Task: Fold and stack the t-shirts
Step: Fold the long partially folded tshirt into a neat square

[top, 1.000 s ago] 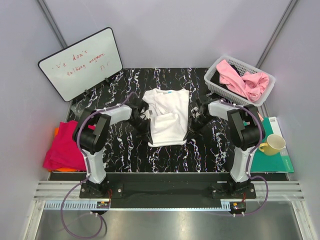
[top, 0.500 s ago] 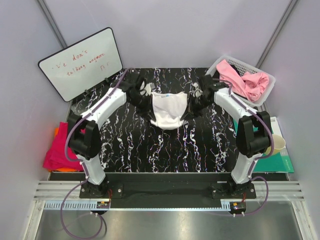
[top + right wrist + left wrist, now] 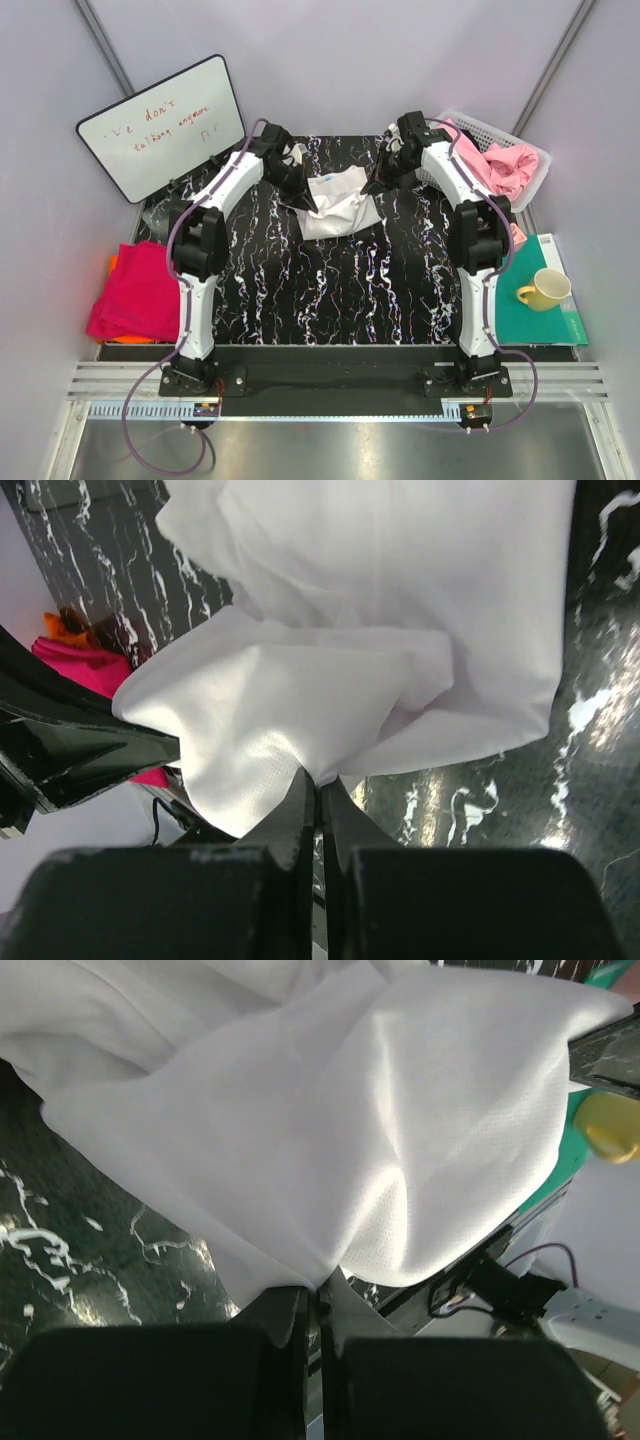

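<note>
**White shirt pinched from both sides at the far middle**

The black marbled table (image 3: pixel 330 290) carries the white t-shirt (image 3: pixel 335 200), bunched up at its far middle between my two arms. At the near left edge lies a folded magenta-red t-shirt (image 3: pixel 135 295), with orange cloth (image 3: pixel 113 264) peeking out beside it. At the far right, the white basket (image 3: pixel 480 120) holds the pink t-shirts (image 3: pixel 505 165). My left gripper (image 3: pixel 312 1300) is clamped tight on the white shirt's left side, and my right gripper (image 3: pixel 318 790) is clamped tight on its right side.

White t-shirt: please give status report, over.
Left jaws, right jaws shut on white t-shirt. Shirt bunched at table's far middle, fold unfinished. White mesh basket close by right jaws.
</note>
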Controlling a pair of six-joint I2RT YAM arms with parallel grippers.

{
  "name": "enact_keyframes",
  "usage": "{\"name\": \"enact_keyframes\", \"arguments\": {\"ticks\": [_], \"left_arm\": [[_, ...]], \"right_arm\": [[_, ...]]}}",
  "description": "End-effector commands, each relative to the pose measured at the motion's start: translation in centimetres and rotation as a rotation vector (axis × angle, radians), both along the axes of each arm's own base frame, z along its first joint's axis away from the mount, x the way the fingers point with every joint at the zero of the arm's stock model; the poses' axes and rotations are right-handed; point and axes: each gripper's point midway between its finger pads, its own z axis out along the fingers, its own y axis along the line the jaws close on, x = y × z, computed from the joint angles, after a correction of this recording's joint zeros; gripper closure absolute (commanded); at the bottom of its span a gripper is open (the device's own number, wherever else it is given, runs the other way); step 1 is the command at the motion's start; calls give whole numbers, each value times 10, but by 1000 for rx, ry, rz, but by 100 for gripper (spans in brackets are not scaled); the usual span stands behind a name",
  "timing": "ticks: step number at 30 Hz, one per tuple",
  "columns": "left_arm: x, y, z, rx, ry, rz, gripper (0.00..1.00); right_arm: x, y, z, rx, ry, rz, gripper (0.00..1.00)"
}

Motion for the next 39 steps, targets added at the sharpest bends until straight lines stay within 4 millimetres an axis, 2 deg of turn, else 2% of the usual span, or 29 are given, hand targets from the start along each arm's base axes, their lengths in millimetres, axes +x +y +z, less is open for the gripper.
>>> {"name": "enact_keyframes", "arguments": {"ticks": [1, 2, 3, 7, 8, 10, 12, 13, 14, 15, 16, 18, 19, 20, 21, 22, 24, 25, 26, 27, 28, 29, 30, 31, 32, 33, 34, 35, 39], "left_arm": [[39, -6, 17, -121, -24, 69, 100], [47, -7, 17, -137, -20, 87, 100], [52, -8, 19, -157, -25, 87, 100], [77, -3, 29, -210, -57, 124, 99], [83, -3, 34, -225, -79, 139, 98], [93, 5, 38, -238, -96, 168, 97], [103, 14, 39, -253, -98, 213, 97], [106, 17, 38, -259, -95, 228, 96], [109, 20, 33, -268, -79, 254, 87], [112, 25, 31, -270, -78, 272, 75], [112, 28, 25, -266, -65, 286, 43], [118, 34, 24, -266, -71, 323, 21], [118, 36, 22, -263, -68, 333, 7], [120, 36, 28, -268, -93, 331, 2], [121, 37, 30, -259, -111, 333, 1], [122, 39, 38, -252, -150, 320, 1], [124, 44, 45, -220, -206, 317, 1], [125, 47, 50, -205, -237, 313, 1], [123, 51, 58, -178, -284, 291, 1], [125, 56, 59, -144, -309, 297, 1], [126, 59, 63, -122, -345, 274, 1], [124, 62, 60, -104, -336, 272, 1], [125, 64, 57, -90, -338, 268, 1], [126, 66, 52, -70, -350, 249, 1], [126, 68, 48, -52, -351, 243, 1], [127, 71, 43, -31, -357, 241, 1], [130, 74, 34, -3, -367, 224, 1], [130, 77, 26, 20, -356, 220, 1], [140, 90, -10, 116, -341, 214, 1]], "right_arm": [[30, -6, 5, -10, -65, 4, 96], [36, -5, -7, -10, -49, 6, 96], [45, -3, 3, 0, -85, 7, 96], [72, 6, 7, 35, -138, 14, 94], [84, 8, 12, 50, -174, 10, 93], [94, 13, 17, 72, -207, 7, 89], [109, 17, 15, 92, -245, -7, 77], [113, 20, 15, 106, -255, -6, 65], [119, 23, 9, 120, -268, -8, 38], [122, 23, 4, 132, -267, -6, 28], [123, 26, 4, 144, -275, -2, 15], [126, 27, 5, 153, -292, 0, 0], [127, 26, 7, 149, -303, -2, 0], [127, 25, 14, 144, -324, 3, 0], [127, 23, 18, 127, -339, -1, 0], [125, 20, 36, 120, -375, 1, 0], [120, 12, 35, 74, -381, 2, 0], [113, 9, 55, 64, -409, 0, 0], [105, 5, 42, 39, -379, 11, 0], [101, 0, 44, 20, -380, 6, 0], [91, -2, 62, 14, -401, 6, 0], [80, -7, 45, -10, -355, 9, 0], [74, -11, 45, -25, -348, 6, 0], [64, -14, 61, -30, -371, 4, 0], [53, -19, 47, -54, -329, 2, 0], [48, -25, 46, -77, -327, -9, 0], [39, -28, 62, -81, -353, -17, 0], [28, -33, 50, -97, -318, -20, 0], [0, -45, 49, -121, -288, -42, 0]]}}
